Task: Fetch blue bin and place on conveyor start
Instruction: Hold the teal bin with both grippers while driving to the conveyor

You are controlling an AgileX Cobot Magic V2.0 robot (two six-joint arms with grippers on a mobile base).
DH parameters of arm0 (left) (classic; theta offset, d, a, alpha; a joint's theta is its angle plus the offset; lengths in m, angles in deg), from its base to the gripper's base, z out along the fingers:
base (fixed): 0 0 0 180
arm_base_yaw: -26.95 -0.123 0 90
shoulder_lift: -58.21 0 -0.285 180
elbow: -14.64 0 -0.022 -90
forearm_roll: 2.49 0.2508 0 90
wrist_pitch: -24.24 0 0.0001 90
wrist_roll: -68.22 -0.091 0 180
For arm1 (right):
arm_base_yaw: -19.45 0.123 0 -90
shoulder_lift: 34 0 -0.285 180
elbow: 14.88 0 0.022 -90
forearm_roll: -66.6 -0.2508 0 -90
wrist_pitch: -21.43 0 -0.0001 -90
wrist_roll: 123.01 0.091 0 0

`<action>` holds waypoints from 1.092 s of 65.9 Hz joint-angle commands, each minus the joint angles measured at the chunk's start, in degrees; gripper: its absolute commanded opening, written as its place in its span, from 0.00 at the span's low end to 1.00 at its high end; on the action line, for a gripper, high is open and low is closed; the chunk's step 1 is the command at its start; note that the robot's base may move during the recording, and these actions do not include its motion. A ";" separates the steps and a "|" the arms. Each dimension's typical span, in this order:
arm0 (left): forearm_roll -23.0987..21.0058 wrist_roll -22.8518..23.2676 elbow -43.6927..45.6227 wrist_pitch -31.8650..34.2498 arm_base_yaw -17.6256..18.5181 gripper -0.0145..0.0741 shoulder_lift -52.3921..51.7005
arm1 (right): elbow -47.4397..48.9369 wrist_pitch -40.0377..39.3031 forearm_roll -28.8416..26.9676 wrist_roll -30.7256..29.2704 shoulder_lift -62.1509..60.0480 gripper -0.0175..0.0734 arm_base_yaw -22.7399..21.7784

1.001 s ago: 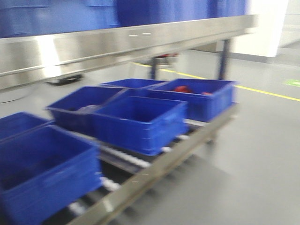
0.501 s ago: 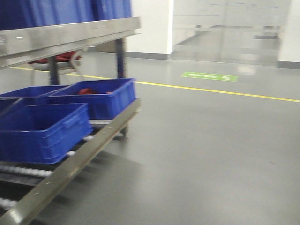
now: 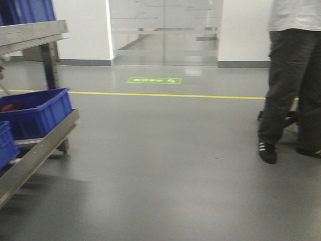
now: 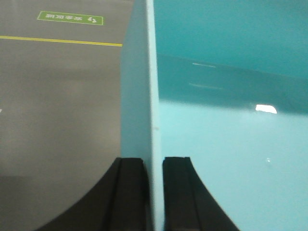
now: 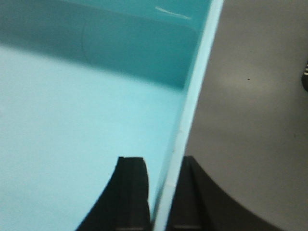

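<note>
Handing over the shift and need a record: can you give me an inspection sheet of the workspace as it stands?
Surface: smooth grey floor with a yellow line and a green floor marking.
Job's things: blue bin gripped by both claws, and the part of its inside that shows is bare. Conveyor start not in view.
Clutter: dark blue crates on a steel rack at the left, one holding something red.
Grippers: left claw and right claw each pinch a bin wall, one finger inside and one outside.
Cables: nothing seen.
Surroundings: person standing at the right, with glass doors behind.
</note>
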 commanded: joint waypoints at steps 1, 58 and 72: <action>-1.29 0.85 0.47 3.34 -0.08 0.04 -0.62 | 0.50 -2.30 1.36 -1.80 -0.79 0.02 -0.33; -1.29 0.85 0.47 3.34 -0.08 0.04 -0.62 | 0.50 -2.30 1.36 -1.80 -0.79 0.02 -0.33; -1.29 0.85 0.47 3.34 -0.08 0.04 -0.62 | 0.50 -2.40 1.36 -1.80 -0.79 0.02 -0.33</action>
